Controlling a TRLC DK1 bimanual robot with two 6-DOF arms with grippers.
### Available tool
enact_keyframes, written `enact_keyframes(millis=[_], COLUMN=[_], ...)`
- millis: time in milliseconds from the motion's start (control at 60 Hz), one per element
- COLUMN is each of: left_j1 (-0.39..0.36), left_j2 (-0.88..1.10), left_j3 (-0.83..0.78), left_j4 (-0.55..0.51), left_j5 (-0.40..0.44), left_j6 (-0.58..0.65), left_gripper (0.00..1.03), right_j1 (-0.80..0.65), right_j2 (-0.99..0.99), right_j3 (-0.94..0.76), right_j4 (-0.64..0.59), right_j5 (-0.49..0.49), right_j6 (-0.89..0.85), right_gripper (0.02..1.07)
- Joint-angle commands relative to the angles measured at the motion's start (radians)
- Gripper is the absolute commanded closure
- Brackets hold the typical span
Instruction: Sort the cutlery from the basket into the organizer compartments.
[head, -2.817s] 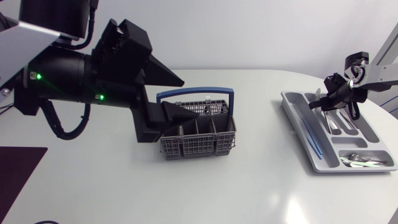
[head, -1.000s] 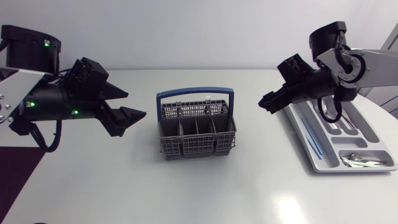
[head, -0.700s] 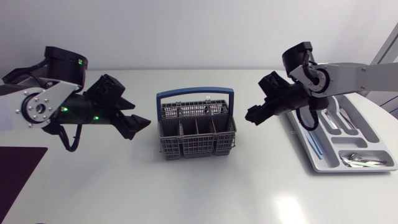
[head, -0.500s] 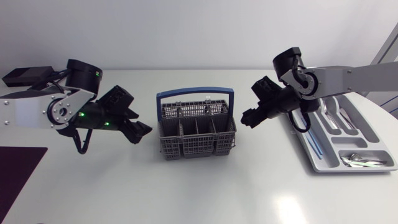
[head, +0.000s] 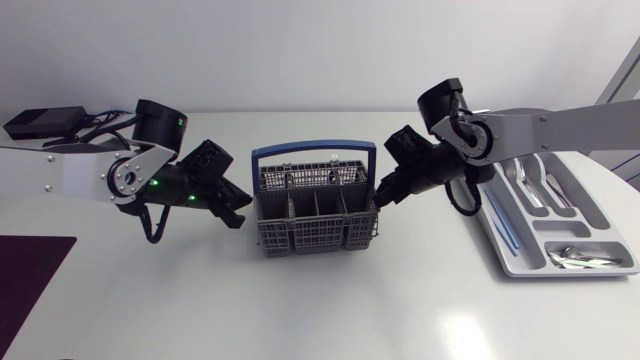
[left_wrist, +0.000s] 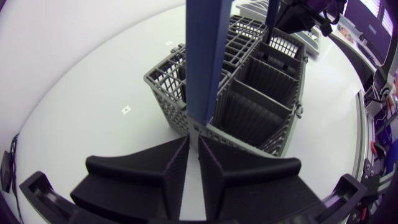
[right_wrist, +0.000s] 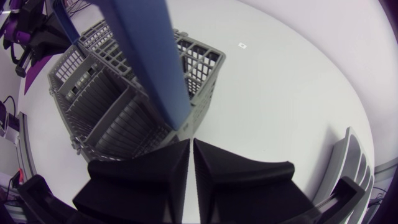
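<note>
Our left gripper (head: 236, 212) sits low at the left end of the grey plastic mesh cutlery basket (head: 316, 226), fingers slightly apart and empty. Its tips are just below the foot of the arched blue handle (head: 316, 148). Our right gripper (head: 386, 193) mirrors it at the basket's right end, closed and also empty. The pale grey compartmented organizer tray (head: 478, 212) lies well apart to the right, with pieces of silver cutlery (head: 574, 258) in it.

We judge the main risk to be the basket itself. It looks light, and a push from either wedge tip could slide or tip it, or a tip could snag in the mesh. Closed fingers also cannot take a piece, and the handle bars a straight reach from above.

We cannot tell whether either tip touches the basket wall. The compartments seen from the wrists look bare, though the rear one may hold something thin. The right arm hides part of the tray.
</note>
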Motion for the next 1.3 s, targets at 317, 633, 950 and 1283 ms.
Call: enact_keyframes(millis=[317,633,950,1283], left_j1=[-0.054,-0.102,-0.097,-0.069], left_j2=[0.1,0.036,-0.023,-0.03], left_j3=[0.088,0.031,-0.017,0.002], left_j4=[0.045,0.042,0.036,0.036], left_j5=[0.005,0.004,0.004,0.004], left_j6=[-0.055,-0.057,-0.06,-0.055], left_gripper=[0.98,0.98,0.98,0.98], right_j1=[0.083,0.087,0.06,0.094], right_j2=[-0.088,-0.105,-0.04,-0.037], right_j3=[-0.074,-0.077,-0.019,0.006], right_j4=[-0.03,-0.025,-0.022,-0.036], right_j5=[0.004,0.026,0.026,0.032], right_j6=[0.064,0.067,0.06,0.067], right_gripper=[1.02,1.02,1.02,1.02])
